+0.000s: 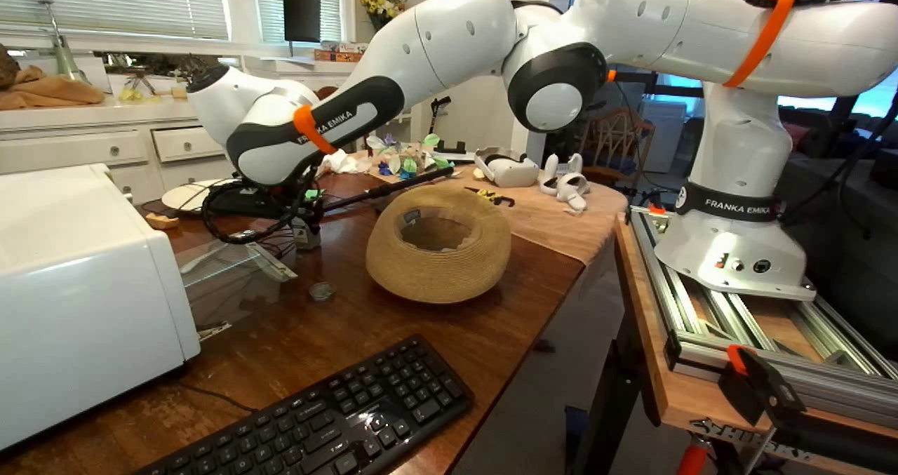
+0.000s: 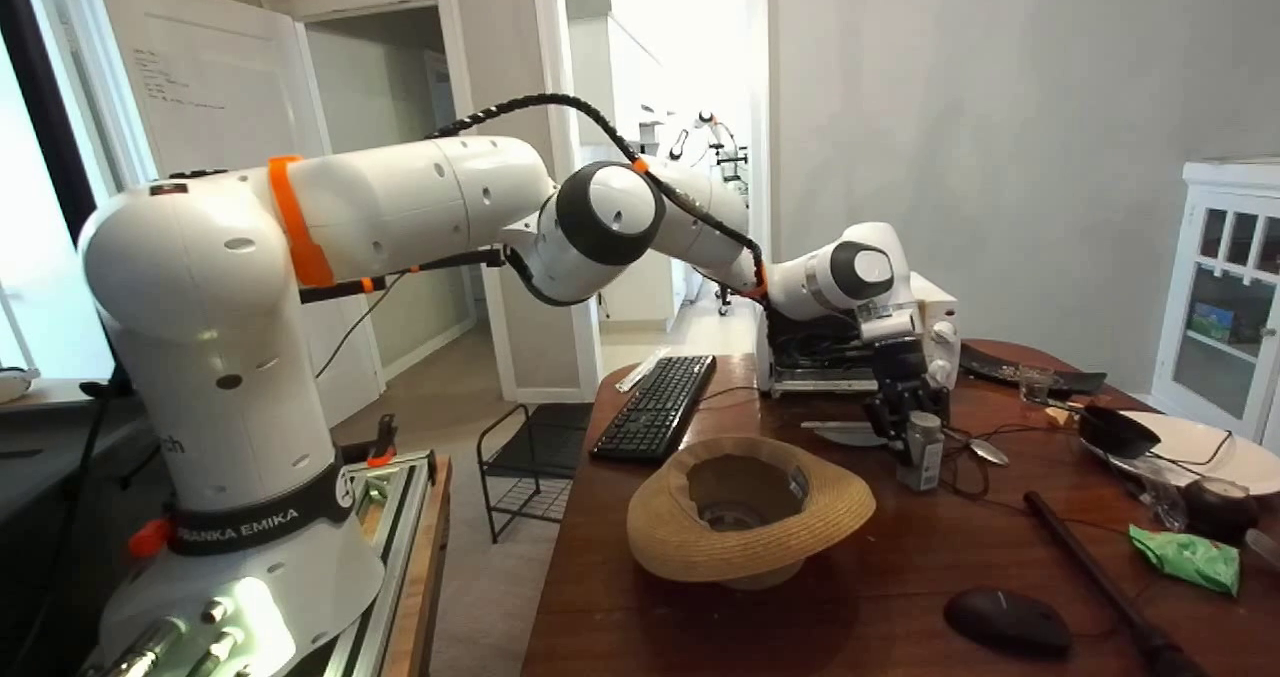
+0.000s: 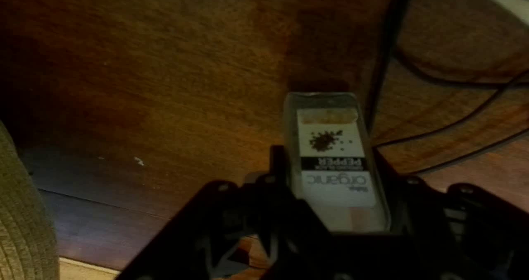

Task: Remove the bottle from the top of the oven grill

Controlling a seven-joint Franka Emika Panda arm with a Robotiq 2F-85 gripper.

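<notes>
The wrist view is giving me the straw hat (image 3: 25, 214) along the left edge, then a stretch of bare wooden table (image 3: 165, 85), then my gripper (image 3: 330, 160), its jaws pinching the bottle (image 3: 337, 164) from both sides. The bottle's pepper label (image 3: 337, 189) is facing the camera, its lettering reading upside down. Farther right, thin black cords (image 3: 458, 119) are curving across the wood.

In an exterior view, the white oven grill (image 1: 91, 320) is filling the left, with a clear panel (image 1: 238, 271) showing low beside its front. Just past that panel I'm holding the bottle low at the table, away from the oven grill's top; I'm struggling to tell whether its base is touching the wood. In both exterior views it is looking upright, or nearly so. The black keyboard (image 1: 316, 419) is lying nearest the camera, and a small clear disc (image 1: 321, 291) is resting on the table near the bottle. Next, the straw hat is sitting with its opening turned upward. Beyond it, a white headset (image 1: 515, 173) and white controllers (image 1: 572, 186) are lying on a peach-coloured cloth (image 1: 554, 233). At the right, the arm's base (image 1: 729, 250) is standing on a separate bench (image 1: 642, 328), with the arm (image 1: 463, 36) spanning leftward above the table.
</notes>
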